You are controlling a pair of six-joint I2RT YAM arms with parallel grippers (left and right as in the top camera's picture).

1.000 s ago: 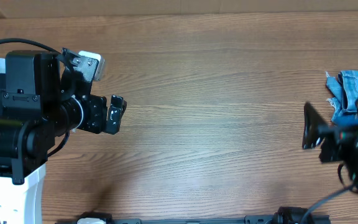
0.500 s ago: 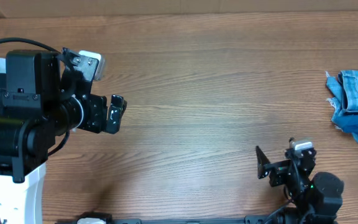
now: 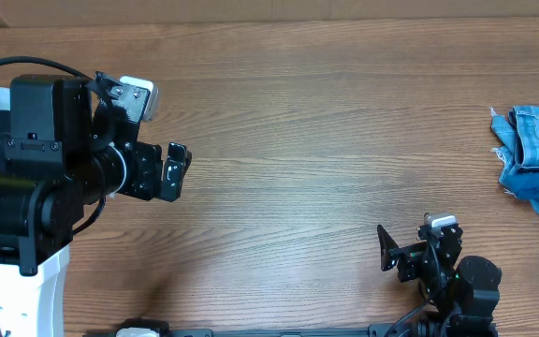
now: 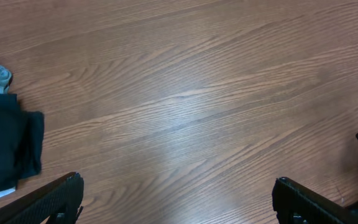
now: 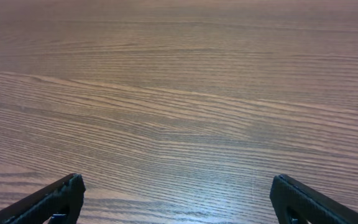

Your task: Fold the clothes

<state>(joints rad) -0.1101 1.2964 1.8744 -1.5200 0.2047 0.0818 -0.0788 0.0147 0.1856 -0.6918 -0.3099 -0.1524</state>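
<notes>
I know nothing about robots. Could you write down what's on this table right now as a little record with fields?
table: wood, brown grain
left pincer: open, empty, over the table's left part
right pincer: open, empty, right of centre
blue clothes: crumpled pile with denim on top, at the right edge, untouched
dark cloth: bunched at the left edge, a pale scrap beside it
held: nothing
</notes>
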